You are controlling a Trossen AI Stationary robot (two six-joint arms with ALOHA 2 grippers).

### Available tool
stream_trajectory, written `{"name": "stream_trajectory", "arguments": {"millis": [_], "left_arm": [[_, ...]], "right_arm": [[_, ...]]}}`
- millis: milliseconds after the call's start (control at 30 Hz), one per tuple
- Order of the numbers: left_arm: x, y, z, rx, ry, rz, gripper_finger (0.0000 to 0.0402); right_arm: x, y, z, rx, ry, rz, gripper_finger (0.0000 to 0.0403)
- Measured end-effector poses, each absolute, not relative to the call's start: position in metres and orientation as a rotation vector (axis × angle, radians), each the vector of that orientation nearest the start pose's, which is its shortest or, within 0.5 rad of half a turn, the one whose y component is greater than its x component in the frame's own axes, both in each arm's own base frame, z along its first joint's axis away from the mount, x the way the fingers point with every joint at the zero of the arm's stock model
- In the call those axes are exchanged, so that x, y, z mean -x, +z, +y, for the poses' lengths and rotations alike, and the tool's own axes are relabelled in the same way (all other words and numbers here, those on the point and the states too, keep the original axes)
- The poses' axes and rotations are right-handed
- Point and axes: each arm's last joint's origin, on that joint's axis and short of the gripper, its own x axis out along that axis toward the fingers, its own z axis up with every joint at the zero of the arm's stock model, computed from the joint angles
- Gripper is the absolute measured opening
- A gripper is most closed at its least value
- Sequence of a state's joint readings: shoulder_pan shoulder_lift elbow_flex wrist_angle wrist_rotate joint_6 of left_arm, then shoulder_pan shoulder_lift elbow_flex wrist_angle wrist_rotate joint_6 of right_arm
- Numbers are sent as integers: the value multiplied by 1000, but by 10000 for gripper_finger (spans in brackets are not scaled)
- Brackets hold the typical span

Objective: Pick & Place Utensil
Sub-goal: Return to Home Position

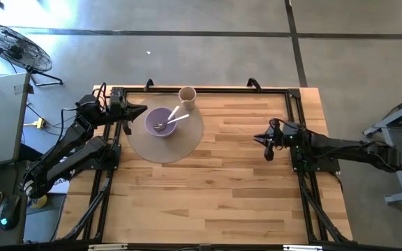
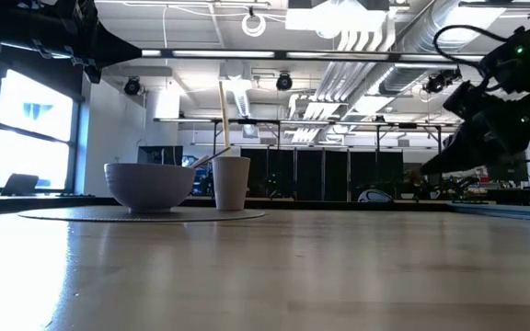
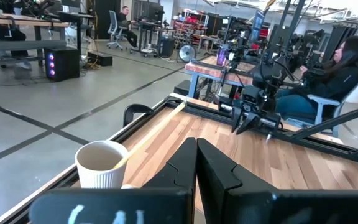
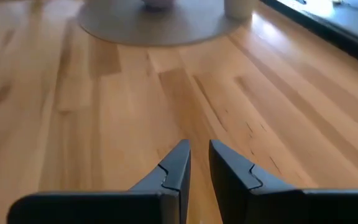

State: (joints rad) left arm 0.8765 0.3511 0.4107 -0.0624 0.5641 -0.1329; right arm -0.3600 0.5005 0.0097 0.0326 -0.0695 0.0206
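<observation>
**Spoon in the bowl, straw in the cup, 2 arms at the sides**

The near half of the wooden bench [image 1: 243,202] is bare wood.

A bit farther in, on the right side, the right gripper [image 1: 260,138] hangs in the air above the wood. It is well apart from the mat. Its jaws are almost together, with a thin gap between them, and they hold nothing.

On the left side lies the round brown mat [image 1: 180,150], flat on the bench. The violet bowl [image 1: 151,130] stands on it, a little left of the mat's middle. The silver spoon [image 1: 176,120] lies in the bowl. Its handle leans on the rim and points to the right.

The left gripper [image 1: 139,111] hangs high over the left edge of the mat. From above it looks just beside the bowl. Its jaws are pressed together and hold nothing.

Farther back and to the right of the bowl, the white cup [image 1: 187,94] stands upright on the far part of the mat, close to the bench's far edge. The yellow straw [image 2: 222,119] stands in the cup and sticks up well above its rim.

Past the bench is a big room with a grey floor. A fan [image 1: 12,45] stands on the floor to the far left, and a person [image 3: 347,62] sits at a desk.
</observation>
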Motion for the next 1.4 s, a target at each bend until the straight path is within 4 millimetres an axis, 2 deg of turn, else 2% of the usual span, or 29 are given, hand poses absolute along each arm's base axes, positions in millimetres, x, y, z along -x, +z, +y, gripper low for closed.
{"name": "stream_trajectory", "arguments": {"millis": [400,567,900,1400], "left_arm": [[-79,269,71,133,312,-19,5],[-79,269,71,134,312,-19,5],[-79,269,71,133,312,-19,5],[-79,269,71,133,312,-19,5]], "right_arm": [[-112,145,-11,-35,-82,248,51],[-110,148,-10,-35,-62,214,53],[-97,169,-12,-21,-98,-31,53],[-96,170,-15,-16,-126,-44,51]]}}
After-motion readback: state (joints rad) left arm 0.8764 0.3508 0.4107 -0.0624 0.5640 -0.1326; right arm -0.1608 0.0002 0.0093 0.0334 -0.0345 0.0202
